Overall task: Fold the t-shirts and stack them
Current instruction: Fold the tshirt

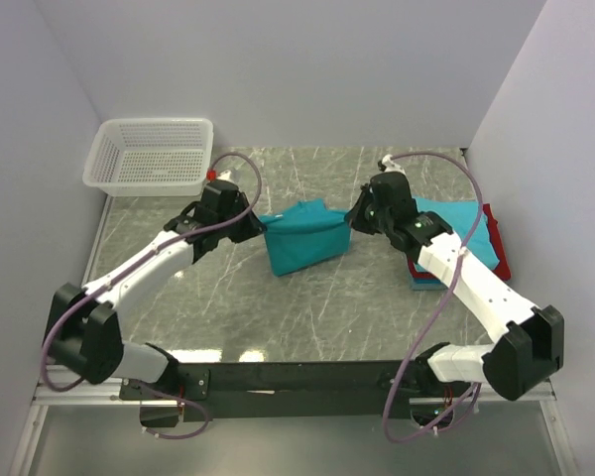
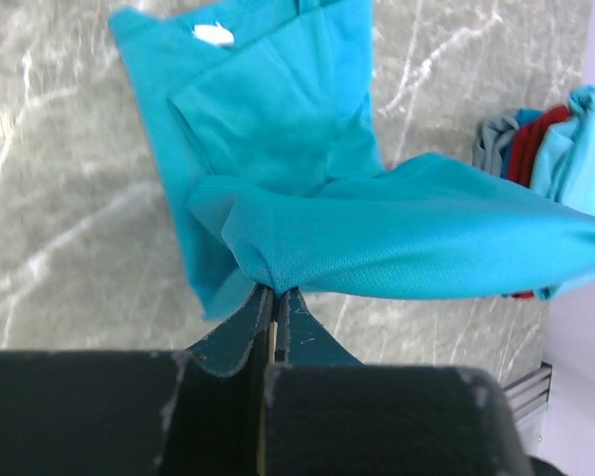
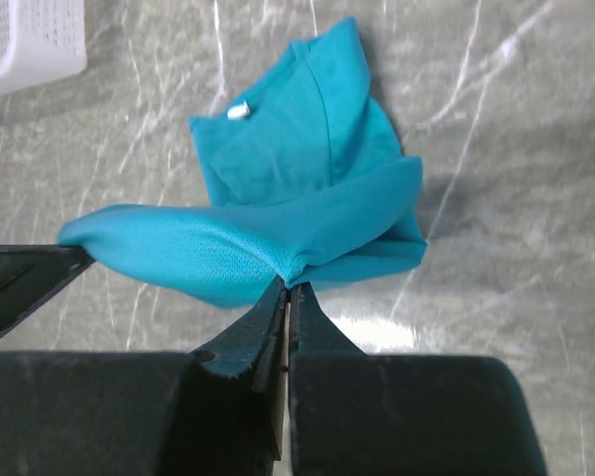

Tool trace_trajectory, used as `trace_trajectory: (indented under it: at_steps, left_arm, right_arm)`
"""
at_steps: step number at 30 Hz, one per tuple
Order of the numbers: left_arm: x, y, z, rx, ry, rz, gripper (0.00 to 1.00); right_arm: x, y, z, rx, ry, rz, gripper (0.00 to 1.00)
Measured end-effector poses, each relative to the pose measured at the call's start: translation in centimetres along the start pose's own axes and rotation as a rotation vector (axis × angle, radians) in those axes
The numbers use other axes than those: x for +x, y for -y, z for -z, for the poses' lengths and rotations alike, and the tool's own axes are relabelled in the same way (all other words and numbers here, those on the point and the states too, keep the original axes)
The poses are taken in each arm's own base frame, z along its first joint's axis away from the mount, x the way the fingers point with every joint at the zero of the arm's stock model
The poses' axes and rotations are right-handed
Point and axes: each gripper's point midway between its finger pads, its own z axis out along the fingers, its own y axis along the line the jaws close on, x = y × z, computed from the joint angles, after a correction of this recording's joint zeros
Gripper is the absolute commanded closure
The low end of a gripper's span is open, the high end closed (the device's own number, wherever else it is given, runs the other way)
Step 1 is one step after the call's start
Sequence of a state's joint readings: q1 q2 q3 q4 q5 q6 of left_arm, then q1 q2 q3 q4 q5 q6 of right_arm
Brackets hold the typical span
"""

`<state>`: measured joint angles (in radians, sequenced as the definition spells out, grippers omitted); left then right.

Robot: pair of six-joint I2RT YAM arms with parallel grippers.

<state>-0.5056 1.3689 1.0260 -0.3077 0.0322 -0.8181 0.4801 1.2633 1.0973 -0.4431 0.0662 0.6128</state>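
Note:
A teal t-shirt (image 1: pixel 305 241) hangs stretched between both grippers above the middle of the marble table, its lower part draped on the surface. My left gripper (image 1: pixel 259 224) is shut on the shirt's left end; in the left wrist view the cloth (image 2: pixel 397 233) bunches at the closed tips (image 2: pixel 275 290). At the shirt's right end my right gripper (image 1: pixel 353 220) pinches the fabric (image 3: pixel 248 248) between closed tips (image 3: pixel 288 283). The shirt's collar with its white tag (image 3: pixel 238 111) lies on the table. A stack of folded t-shirts (image 1: pixel 476 233), teal over red and blue, lies at the right.
A white plastic mesh basket (image 1: pixel 151 154) stands at the back left corner. White walls close in the table on the left, back and right. The folded stack shows at the right edge of the left wrist view (image 2: pixel 550 149).

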Motion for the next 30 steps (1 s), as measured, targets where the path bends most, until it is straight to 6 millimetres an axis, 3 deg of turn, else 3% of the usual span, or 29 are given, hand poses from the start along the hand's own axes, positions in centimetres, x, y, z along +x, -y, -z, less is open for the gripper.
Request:
trace_trajectory:
  at_steps: [5, 13, 23, 30]
  left_arm:
    - [-1.6, -1.6, -2.2, -0.03, -0.018, 0.028, 1.0]
    - [-5.0, -2.6, -4.6, -0.04, -0.006, 0.058, 1.0]
    - [-6.9, -5.1, -10.2, -0.061, -0.066, 0.098, 1.0]
    - [-8.5, -5.9, -13.8, -0.069, -0.072, 0.088, 1.0]
  right_arm:
    - [-1.8, -0.6, -2.1, 0.004, 0.007, 0.024, 1.0]
    - [-3.6, -0.8, -7.5, 0.042, -0.029, 0.042, 1.0]
    - [-4.9, -0.4, -13.4, 0.073, -0.06, 0.024, 1.0]
    - [-5.5, 1.1, -18.3, 0.094, -0.081, 0.011, 1.0]
